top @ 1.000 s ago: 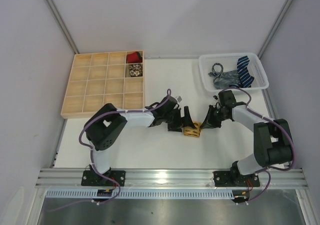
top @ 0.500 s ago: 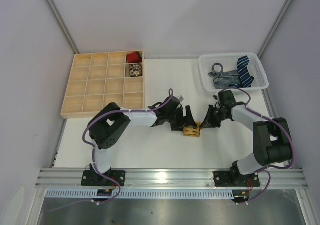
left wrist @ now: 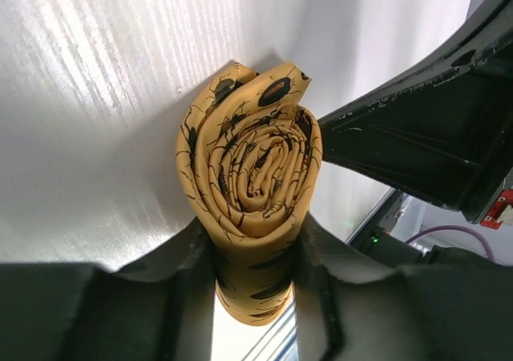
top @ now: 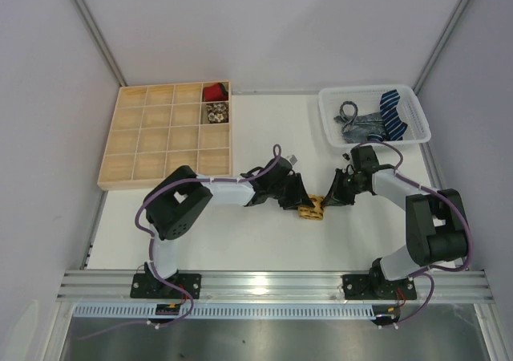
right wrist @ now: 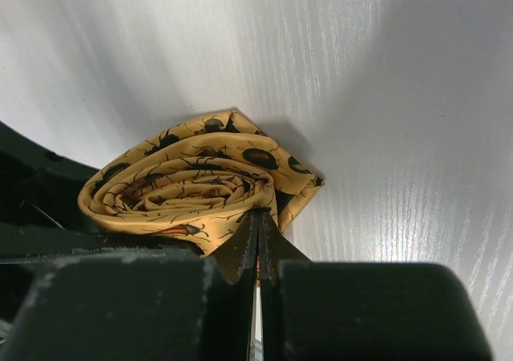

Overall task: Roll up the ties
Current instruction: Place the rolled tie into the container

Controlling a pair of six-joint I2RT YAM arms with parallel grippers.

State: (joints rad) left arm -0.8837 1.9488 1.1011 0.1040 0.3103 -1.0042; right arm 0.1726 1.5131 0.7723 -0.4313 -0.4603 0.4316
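Note:
A mustard-yellow tie with dark spots lies rolled into a tight coil on the white table between the two arms. In the left wrist view the roll sits between my left gripper's fingers, which press on both of its sides; from above this gripper reaches in from the left. My right gripper comes in from the right. In its wrist view it is shut, tips together against the roll's outer fold.
A wooden grid box stands at the back left, with a red rolled tie and a pale patterned roll in two cells. A white basket at the back right holds a navy striped tie and a grey tie.
My left gripper has slid right onto the yellow roll and its wide-open jaws have closed on it. The right arm has stayed still.

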